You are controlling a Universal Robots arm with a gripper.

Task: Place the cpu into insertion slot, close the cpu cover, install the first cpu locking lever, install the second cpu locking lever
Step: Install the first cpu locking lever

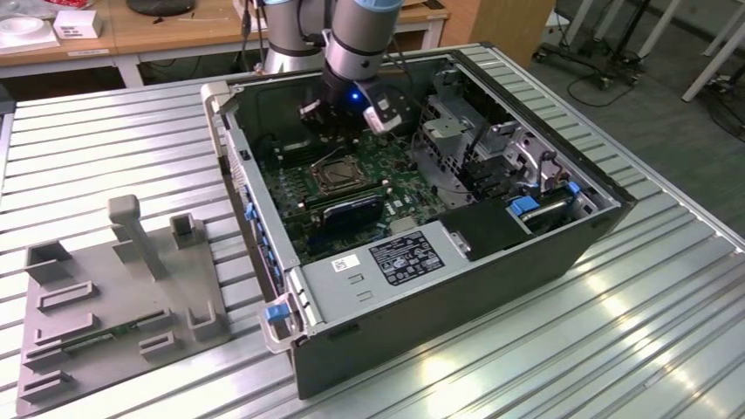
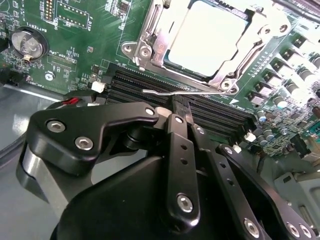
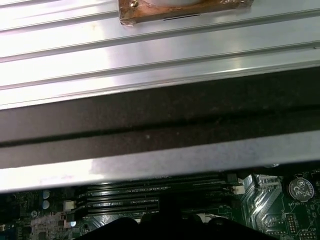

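Observation:
The pale square cpu lies in the insertion slot on the green board inside the open computer case. The silvery cpu cover lies flat around it, framing the chip. A thin wire locking lever runs along the socket edge nearest the gripper, between socket and memory slots. My gripper has its fingers together, and their tip is just short of that lever with nothing held. In the exterior view the arm's wrist reaches down into the case above the socket.
Long black memory slots lie between gripper and socket. A coin battery sits on the board. The case walls, a drive cage and a black shroud hem the board in. A grey fixture stands on the ribbed table.

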